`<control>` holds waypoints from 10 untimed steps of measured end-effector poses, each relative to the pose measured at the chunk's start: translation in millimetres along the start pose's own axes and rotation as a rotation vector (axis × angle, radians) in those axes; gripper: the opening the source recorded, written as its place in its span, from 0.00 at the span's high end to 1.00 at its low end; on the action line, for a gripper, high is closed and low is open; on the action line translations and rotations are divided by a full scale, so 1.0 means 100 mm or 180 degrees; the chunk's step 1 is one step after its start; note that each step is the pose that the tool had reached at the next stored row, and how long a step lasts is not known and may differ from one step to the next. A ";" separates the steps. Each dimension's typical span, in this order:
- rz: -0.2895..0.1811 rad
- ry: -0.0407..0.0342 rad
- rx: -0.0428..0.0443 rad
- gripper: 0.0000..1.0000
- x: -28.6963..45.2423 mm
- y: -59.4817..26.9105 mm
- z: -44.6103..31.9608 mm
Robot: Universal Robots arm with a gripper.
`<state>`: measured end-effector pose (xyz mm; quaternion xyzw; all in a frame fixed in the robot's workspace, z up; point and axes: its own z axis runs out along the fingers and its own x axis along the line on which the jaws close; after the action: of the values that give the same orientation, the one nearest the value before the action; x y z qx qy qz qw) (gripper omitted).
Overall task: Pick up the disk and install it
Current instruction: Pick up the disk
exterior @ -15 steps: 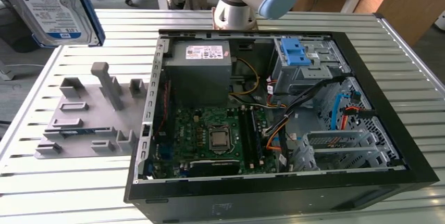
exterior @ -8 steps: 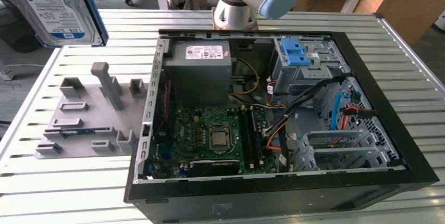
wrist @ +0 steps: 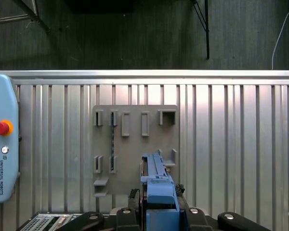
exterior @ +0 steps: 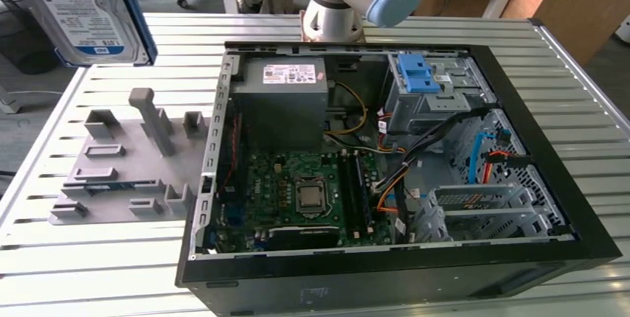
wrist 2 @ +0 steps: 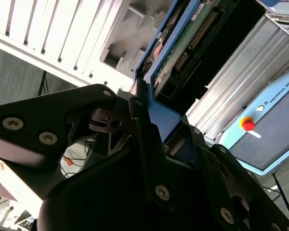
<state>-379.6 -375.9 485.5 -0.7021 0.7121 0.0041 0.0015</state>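
Note:
The disk (exterior: 84,11), silver with a blue-and-white label and a blue plastic frame, hangs high at the exterior view's upper left, above the table. My gripper (wrist: 156,198) is shut on it. In the first wrist view the disk's blue edge (wrist: 156,183) sticks out from between the black fingers (wrist: 133,195), above the grey holder (wrist: 135,139). In the second wrist view the gripper (wrist 2: 154,120) clamps the blue frame, and the disk's green circuit-board side (wrist 2: 183,48) shows beyond it.
An open computer case (exterior: 551,206) lies on the slatted table, with a grey drive cage and blue latch (exterior: 421,81), a power supply (exterior: 283,103) and a motherboard (exterior: 305,192). The grey holder (exterior: 123,162) lies beside the case. A teach pendant (wrist: 2,144) rests on the table.

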 end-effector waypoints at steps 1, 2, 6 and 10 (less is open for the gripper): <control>0.0000 0.0000 0.0000 0.64 0.000 -0.004 0.000; 0.0000 0.0000 0.0000 0.64 0.000 -0.007 0.000; 0.0000 0.0000 0.0000 0.64 0.000 -0.018 0.000; 0.0000 0.0000 0.0000 0.64 0.000 -0.031 0.000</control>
<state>-376.5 -375.9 485.5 -0.7021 0.7121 0.0041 0.0015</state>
